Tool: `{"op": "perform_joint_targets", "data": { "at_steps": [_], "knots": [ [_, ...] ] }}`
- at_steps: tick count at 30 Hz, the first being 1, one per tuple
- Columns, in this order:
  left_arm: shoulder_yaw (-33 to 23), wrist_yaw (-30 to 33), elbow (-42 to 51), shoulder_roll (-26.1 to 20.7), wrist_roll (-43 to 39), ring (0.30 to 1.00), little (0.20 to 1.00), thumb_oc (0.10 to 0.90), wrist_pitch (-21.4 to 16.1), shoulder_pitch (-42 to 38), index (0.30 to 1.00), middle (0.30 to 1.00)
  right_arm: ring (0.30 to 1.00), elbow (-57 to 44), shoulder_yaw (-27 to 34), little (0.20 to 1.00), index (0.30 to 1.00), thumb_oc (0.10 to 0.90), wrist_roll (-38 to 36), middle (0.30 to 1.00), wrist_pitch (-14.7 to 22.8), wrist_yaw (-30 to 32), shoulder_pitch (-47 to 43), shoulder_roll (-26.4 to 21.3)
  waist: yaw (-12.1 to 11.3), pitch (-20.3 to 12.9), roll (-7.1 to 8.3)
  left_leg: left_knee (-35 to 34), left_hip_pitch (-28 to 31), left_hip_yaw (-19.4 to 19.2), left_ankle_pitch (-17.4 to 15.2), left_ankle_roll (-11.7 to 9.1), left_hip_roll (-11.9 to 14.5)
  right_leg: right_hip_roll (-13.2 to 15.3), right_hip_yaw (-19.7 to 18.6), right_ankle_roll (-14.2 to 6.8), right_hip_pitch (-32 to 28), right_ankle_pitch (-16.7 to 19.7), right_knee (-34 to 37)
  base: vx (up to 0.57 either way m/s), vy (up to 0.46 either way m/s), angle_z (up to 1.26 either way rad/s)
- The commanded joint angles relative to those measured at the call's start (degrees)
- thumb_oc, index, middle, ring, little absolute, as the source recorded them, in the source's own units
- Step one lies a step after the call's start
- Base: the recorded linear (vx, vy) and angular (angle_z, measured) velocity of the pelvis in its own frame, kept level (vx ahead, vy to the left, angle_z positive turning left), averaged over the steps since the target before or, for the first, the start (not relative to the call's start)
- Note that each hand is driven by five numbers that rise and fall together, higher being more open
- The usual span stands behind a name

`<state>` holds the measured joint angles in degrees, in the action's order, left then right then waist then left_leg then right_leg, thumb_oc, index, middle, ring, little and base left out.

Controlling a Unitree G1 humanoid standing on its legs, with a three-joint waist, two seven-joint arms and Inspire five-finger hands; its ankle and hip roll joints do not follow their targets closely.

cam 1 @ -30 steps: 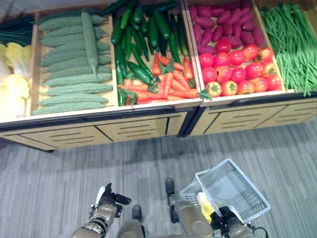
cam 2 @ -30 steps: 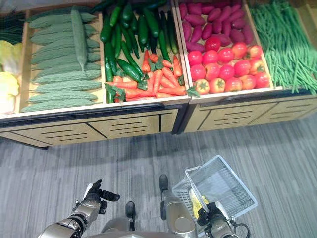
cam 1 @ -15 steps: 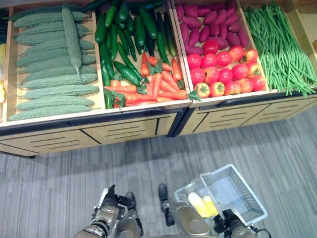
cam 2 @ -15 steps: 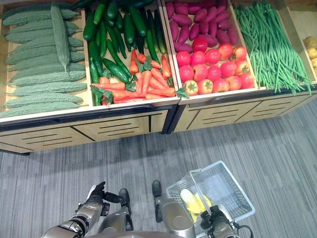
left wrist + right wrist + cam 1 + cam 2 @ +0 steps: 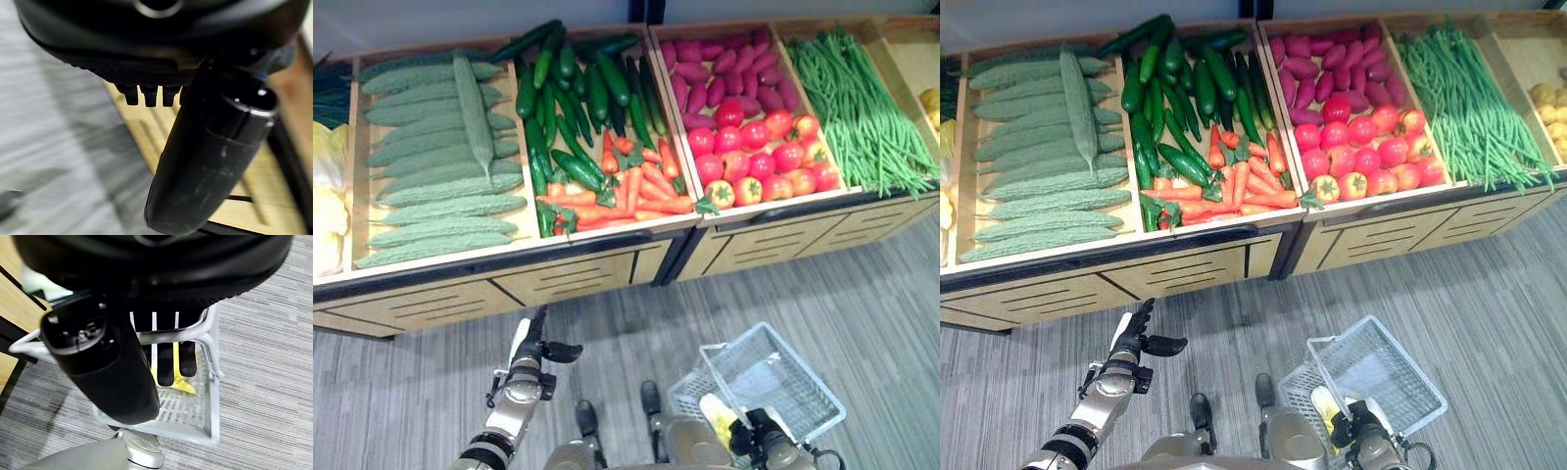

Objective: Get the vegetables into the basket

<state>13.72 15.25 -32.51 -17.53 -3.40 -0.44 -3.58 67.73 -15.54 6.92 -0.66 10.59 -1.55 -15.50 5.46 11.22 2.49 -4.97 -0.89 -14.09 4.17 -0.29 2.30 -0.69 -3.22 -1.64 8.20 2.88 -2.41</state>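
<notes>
The right hand is hooking its curled fingers round the handle of the pale plastic basket, carrying it low at five o'clock so that the left hand, fingers straight and holding nothing, is hanging free at seven o'clock below the crate of carrots and cucumbers. The right wrist view is showing the grip on the handle and a yellow vegetable already lying inside, which the head views are giving only as a sliver beside the arm.
</notes>
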Motion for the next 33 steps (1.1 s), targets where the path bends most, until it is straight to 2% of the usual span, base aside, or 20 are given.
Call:
{"op": "perform_joint_targets", "data": {
  "at_steps": [1,5,8,11,16,19,25,28,30,33],
  "knots": [
    [-2.76,-1.48,8.25,-2.47,-2.24,1.0,1.0,0.9,-5.23,0.26,1.0,1.0,0.3,0.5,2.27,0.3,0.3,0.4,-0.31,0.3,1.35,0.04,1.02,-0.69,-0.34,-1.86,2.92,0.2,-0.32,2.3,-0.42,-1.69,-0.17,4.83,-1.4,-7.33,-2.86,0.68,-1.47,0.06,-0.025,0.02],
    [-4.26,-3.1,21.07,-3.8,-2.97,1.0,1.0,0.9,-6.76,2.59,1.0,1.0,0.3,1.79,4.3,0.3,0.3,0.4,-0.3,0.3,1.27,-0.63,1.97,-1.42,-0.25,-3.7,2.2,0.35,1.27,3.1,-1.11,-1.84,-0.24,5.1,-0.61,-7.14,-4.87,-0.01,-0.84,0.04,-0.021,0.09],
    [-5.1,-2.96,24.88,-4.26,-2.96,1.0,1.0,0.9,-7.35,2.62,1.0,1.0,0.3,2.28,4.54,0.3,0.3,0.4,-0.2,0.3,1.23,-0.79,2.29,-1.39,-0.08,-4.46,1.97,0.34,1.99,3.13,-1.31,-1.91,-0.24,5.12,-0.38,-7.0,-5.63,-0.18,-0.48,0.03,-0.027,0.13],
    [-6.36,-1.5,32.6,-4.25,-3.63,1.0,1.0,0.9,-8.47,0.16,1.0,1.0,0.3,3.92,5.14,0.3,0.3,0.4,0.01,0.3,0.88,-0.49,2.59,-1.49,0.21,-6.24,1.26,0.32,3.09,3.56,-1.48,-2.23,0.01,5.12,0.3,-6.6,-7.09,-0.47,0.26,0.01,-0.048,0.08],
    [-6.95,0.99,36.28,-5.81,-0.92,1.0,1.0,0.9,-8.7,-4.67,1.0,1.0,0.3,4.94,5.37,0.3,0.3,0.4,-0.31,0.3,0.68,0.19,2.21,-2.08,1.05,-7.79,0.66,0.25,3.87,3.59,-1.51,-2.61,0.37,4.7,0.61,-6.29,-8.09,-0.46,0.98,0.0,-0.033,0.05],
    [-5.28,2.46,31.17,-10.34,5.33,1.0,1.0,0.9,-6.22,-12.38,1.0,1.0,0.3,5.5,4.81,0.3,0.3,0.4,0.14,0.3,0.42,0.12,1.64,-3.45,2.55,-9.37,-0.27,0.08,4.89,2.85,-1.51,-3.0,1.01,4.3,0.19,-6.07,-8.83,-0.42,1.61,0.01,-0.011,-0.01],
    [-0.67,5.0,19.52,-15.46,13.59,1.0,1.0,0.9,-2.67,-22.36,1.0,1.0,0.3,5.58,4.16,0.3,0.3,0.4,-0.11,0.3,0.5,0.29,0.66,-4.7,4.29,-10.27,-1.32,-0.03,5.73,1.96,-1.26,-3.55,1.66,3.74,-0.2,-5.88,-9.35,-0.44,1.86,0.0,-0.008,-0.01],
    [4.74,5.16,8.04,-18.71,19.0,1.0,1.0,0.9,0.44,-30.36,1.0,1.0,0.3,5.97,3.25,0.3,0.3,0.4,-0.13,0.3,0.49,0.49,0.16,-5.35,5.64,-10.6,-2.26,-0.03,6.21,1.24,-1.08,-3.87,2.01,3.46,-0.58,-5.89,-9.51,-0.29,1.92,0.0,0.0,0.0],
    [6.25,5.09,5.43,-19.26,19.56,1.0,1.0,0.9,0.73,-32.29,1.0,1.0,0.3,6.14,3.38,0.3,0.3,0.4,-0.25,0.3,0.55,0.57,0.09,-5.33,5.88,-10.51,-2.44,-0.03,6.3,1.09,-1.04,-3.93,2.04,3.33,-0.75,-5.89,-9.5,-0.28,1.97,0.01,-0.003,-0.09],
    [11.64,2.79,-2.88,-21.21,21.88,1.0,1.0,0.9,1.83,-37.72,1.0,1.0,0.3,6.1,2.88,0.3,0.3,0.4,-0.43,0.3,0.53,0.74,0.08,-5.92,7.1,-10.04,-3.38,-0.03,6.24,0.35,-0.77,-4.21,2.31,3.12,-1.39,-5.92,-8.99,-0.01,2.01,0.0,0.001,-0.19]
  ]
}}
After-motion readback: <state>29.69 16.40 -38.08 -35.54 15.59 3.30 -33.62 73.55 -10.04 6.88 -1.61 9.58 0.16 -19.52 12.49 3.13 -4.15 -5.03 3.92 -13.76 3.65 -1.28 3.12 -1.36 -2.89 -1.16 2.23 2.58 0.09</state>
